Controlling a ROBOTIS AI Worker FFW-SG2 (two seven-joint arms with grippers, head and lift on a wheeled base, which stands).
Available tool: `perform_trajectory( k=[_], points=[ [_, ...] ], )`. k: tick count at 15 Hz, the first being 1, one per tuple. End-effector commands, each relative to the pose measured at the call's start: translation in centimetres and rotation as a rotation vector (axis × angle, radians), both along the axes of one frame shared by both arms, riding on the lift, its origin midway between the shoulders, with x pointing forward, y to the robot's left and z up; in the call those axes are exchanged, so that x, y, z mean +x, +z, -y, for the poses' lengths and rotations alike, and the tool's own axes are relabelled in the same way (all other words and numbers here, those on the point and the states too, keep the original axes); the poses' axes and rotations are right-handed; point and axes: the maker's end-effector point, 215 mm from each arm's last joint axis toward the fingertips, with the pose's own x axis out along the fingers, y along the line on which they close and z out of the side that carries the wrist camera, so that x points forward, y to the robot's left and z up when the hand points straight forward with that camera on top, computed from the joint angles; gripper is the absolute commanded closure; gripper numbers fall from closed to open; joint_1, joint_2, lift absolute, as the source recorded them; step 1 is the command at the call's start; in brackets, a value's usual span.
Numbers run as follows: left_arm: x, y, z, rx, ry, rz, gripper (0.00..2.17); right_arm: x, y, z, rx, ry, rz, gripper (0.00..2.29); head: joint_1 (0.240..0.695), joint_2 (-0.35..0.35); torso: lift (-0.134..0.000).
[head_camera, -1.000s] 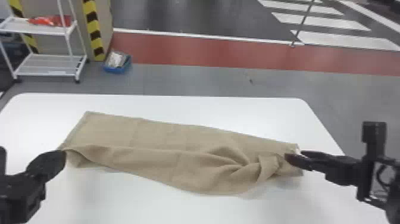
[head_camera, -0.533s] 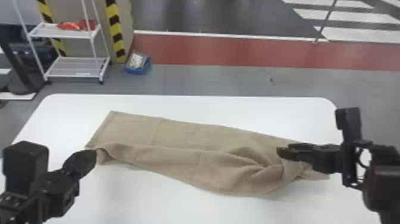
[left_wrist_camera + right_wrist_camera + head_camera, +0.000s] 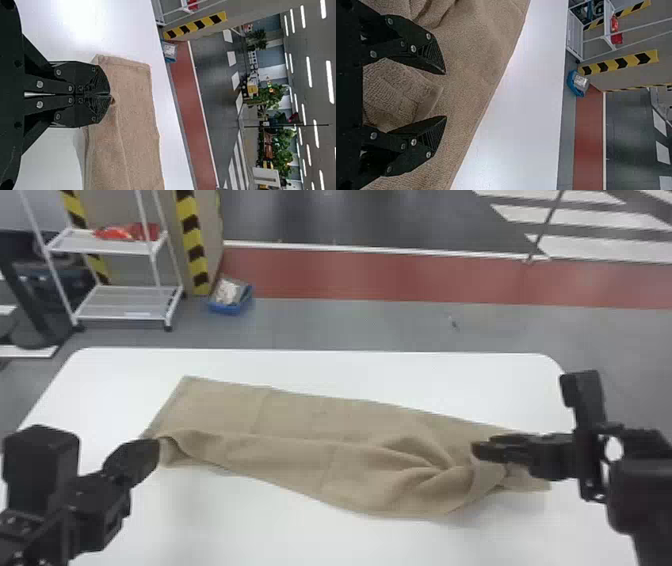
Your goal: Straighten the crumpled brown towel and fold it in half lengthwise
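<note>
Head view gave me the brown towel point(image 3: 320, 415) lying along the white table point(image 3: 280, 530), from near its left edge toward its right edge, the left part rather flat and the right part pulled into twisted folds. The left gripper point(image 3: 110, 95) was closed, its tips pressed together on the near left corner of the cloth, which it seemed to pinch. The right gripper point(image 3: 445, 94) was partly open above the rumpled right end and had hold of nothing; a loose flap of the towel lay under the gap between its two fingers. To my judgement, the step was to catch this loose end. For doing it well, the right fingers needed to go down on both sides of the hem and close on one layer only, because a deeper bite could take the cloth below also. After that, a small lift and a gentle pull toward the table's right edge, with the left corner held firm, would open the twist.
</note>
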Motion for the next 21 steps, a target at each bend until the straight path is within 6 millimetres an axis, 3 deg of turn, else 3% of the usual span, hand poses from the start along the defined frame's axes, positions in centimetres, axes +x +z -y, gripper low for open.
perform_trajectory(
  k=[1,5,8,10,14,15,16,19,21],
  points=[
    [0.0,-0.1,-0.2,0.008,0.003,0.000,1.42,-0.1,-1.0,0.0,-0.006,0.017,-0.030,0.59,0.695,-0.104,-0.124],
    [0.0,-0.2,-0.3,0.011,0.005,-0.002,1.42,0.0,-1.4,-0.7,-0.003,0.044,-0.055,0.63,0.695,-0.099,-0.124],
    [0.0,-0.3,-0.3,0.013,0.006,-0.003,1.42,-0.2,-1.0,-0.7,0.031,0.047,-0.072,1.18,0.695,-0.091,-0.124],
    [0.0,-0.2,-0.4,0.016,0.007,0.001,1.42,-0.2,-0.4,-0.3,0.053,0.044,-0.071,1.30,0.695,-0.089,-0.124],
    [0.0,-0.1,-0.4,0.017,0.007,0.003,1.42,-0.5,0.3,1.4,0.071,0.019,-0.067,1.29,0.695,-0.101,-0.124],
    [0.0,-0.1,-0.2,0.015,0.007,0.002,1.42,-0.2,0.5,1.6,0.052,0.032,-0.041,1.04,0.695,-0.106,-0.124],
    [-0.1,-0.2,0.0,0.022,0.006,0.002,1.42,0.0,0.4,1.6,0.016,0.049,-0.021,0.64,0.695,-0.111,-0.124],
    [-0.1,-0.4,0.0,0.028,0.006,0.000,1.42,0.4,-0.5,1.5,-0.128,0.115,-0.020,0.58,0.695,-0.123,-0.124],
    [-0.1,-0.4,-0.1,0.031,0.007,0.001,1.42,0.7,-0.6,1.5,-0.137,0.120,-0.018,0.59,0.695,-0.122,-0.124]
  ],
)
